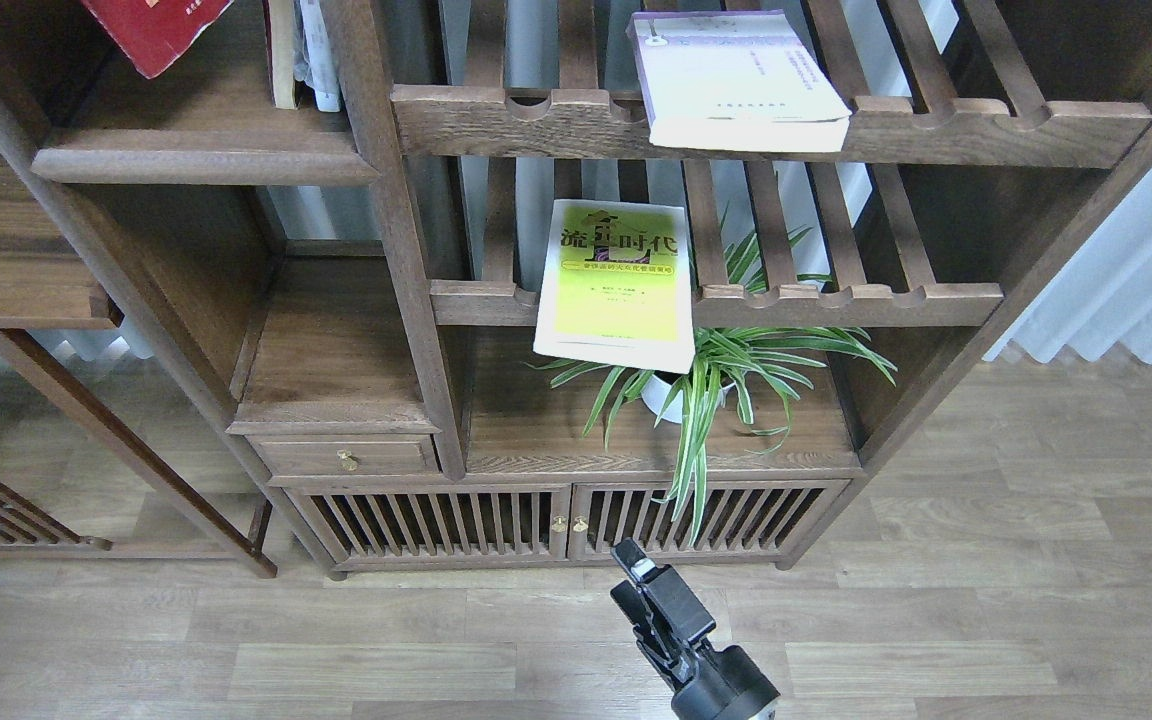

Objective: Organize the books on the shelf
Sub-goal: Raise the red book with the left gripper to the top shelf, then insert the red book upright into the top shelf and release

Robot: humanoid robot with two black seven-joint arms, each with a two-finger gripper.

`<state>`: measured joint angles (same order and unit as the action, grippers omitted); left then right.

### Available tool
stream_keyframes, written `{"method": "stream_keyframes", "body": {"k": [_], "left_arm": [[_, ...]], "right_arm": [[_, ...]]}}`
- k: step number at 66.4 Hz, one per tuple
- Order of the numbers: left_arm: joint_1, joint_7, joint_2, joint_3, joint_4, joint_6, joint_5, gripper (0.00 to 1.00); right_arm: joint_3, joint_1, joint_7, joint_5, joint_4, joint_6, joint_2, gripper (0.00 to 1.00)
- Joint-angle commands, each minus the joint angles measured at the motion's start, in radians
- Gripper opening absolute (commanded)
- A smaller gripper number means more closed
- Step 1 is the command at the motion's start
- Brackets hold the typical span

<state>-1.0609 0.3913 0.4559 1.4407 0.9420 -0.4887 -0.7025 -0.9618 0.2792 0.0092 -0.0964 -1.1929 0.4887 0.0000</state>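
The dark red book (154, 30) shows only as a corner at the top left, above the solid dark-brown shelf (206, 155); what holds it is out of view. The yellow-green book (616, 285) lies on the lower slatted rack and overhangs its front rail. The white-lavender book (736, 80) lies on the upper slatted rack. My right gripper (641, 572) hangs low over the floor in front of the cabinet, dark and its fingers pointing up and to the left. My left gripper is out of view.
A few thin books (301, 50) stand upright at the right end of the shelf, against a post (386, 200). A potted spider plant (706, 380) stands under the yellow-green book. A lower cabinet with a drawer (346, 455) and slatted doors sits below.
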Motion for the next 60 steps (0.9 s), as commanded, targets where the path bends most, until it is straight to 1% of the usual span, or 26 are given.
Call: {"method": "stream_keyframes", "body": {"k": [1, 11, 26, 41, 57, 60], "left_arm": [[-0.042, 0.000, -0.006, -0.016, -0.046, 0.000, -0.048, 0.03], [-0.090, 0.001, -0.006, -0.059, -0.107, 0.000, -0.058, 0.03], [-0.151, 0.001, -0.010, -0.100, -0.169, 0.000, -0.060, 0.03], [-0.221, 0.000, -0.033, -0.138, -0.270, 0.000, -0.060, 0.03], [-0.272, -0.018, -0.102, -0.172, -0.367, 0.000, -0.060, 0.03], [-0.278, -0.031, -0.114, -0.175, -0.385, 0.000, -0.060, 0.03]], "right_arm": [[-0.003, 0.000, 0.000, 0.000, -0.001, 0.000, 0.000, 0.99], [-0.005, 0.000, 0.000, 0.000, -0.001, 0.000, 0.000, 0.99], [-0.003, 0.000, 0.000, 0.001, -0.002, 0.000, 0.000, 0.99], [-0.003, 0.000, -0.002, 0.001, -0.004, 0.000, 0.000, 0.99], [-0.002, 0.000, -0.002, 0.003, -0.004, 0.000, 0.000, 0.99], [-0.002, 0.000, -0.002, 0.003, -0.004, 0.000, 0.000, 0.99]]}}
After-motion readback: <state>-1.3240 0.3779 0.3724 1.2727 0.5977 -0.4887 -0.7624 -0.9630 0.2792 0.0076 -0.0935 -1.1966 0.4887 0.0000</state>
